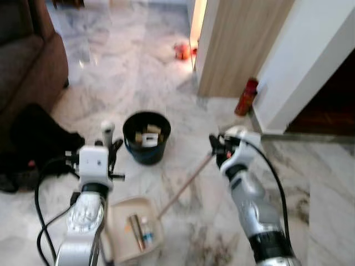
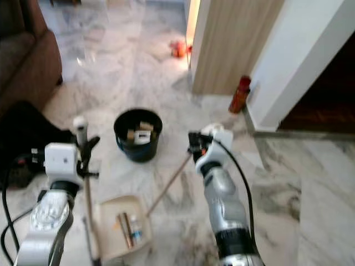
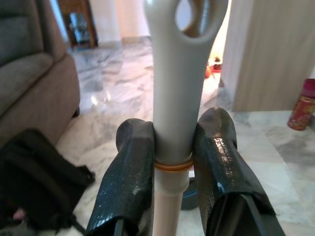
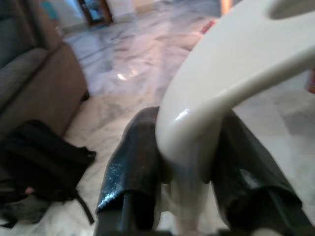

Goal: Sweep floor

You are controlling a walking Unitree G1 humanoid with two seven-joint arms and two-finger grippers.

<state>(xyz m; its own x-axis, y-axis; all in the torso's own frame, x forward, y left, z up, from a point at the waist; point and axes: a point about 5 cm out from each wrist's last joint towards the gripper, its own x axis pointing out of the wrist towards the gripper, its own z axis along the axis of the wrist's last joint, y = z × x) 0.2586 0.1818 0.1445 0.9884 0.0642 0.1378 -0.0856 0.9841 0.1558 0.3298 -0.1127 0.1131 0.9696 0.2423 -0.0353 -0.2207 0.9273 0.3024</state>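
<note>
- Both tools are held tight: the left gripper point(image 3: 172, 162) has its two black fingers point(image 3: 130, 182) squeezed on the grey broom handle point(image 3: 174, 93), just under the loop at its top.
- Over on the other side, the right gripper point(image 4: 187, 172) is closed on the pale, curved top of the dustpan handle point(image 4: 221, 83).
- From that gripper the dustpan's own stick point(image 1: 186, 185) slants down to the edge of the pan point(image 1: 119, 221).
- Some small bits of trash point(image 1: 138, 230) lie inside the cream dustpan, which sits on the marble floor point(image 1: 183, 111) right in front of the robot.
- Just past the dustpan stands a black bin point(image 1: 146, 137) with some trash already in it.
- A dark bag point(image 1: 33, 144) lies on the robot's left, near a brown sofa point(image 1: 25, 61). A red can point(image 1: 246, 96) stands by the white wall, and something small and orange point(image 1: 181, 51) lies far off by the doorway.
- I think the sweeping-in part is about done, since trash is already in the pan.
- Next, I think the right arm should lift the pan, keep it level so nothing slides out, and tip it over the bin.
- The broom should stay out of the way while that happens.
</note>
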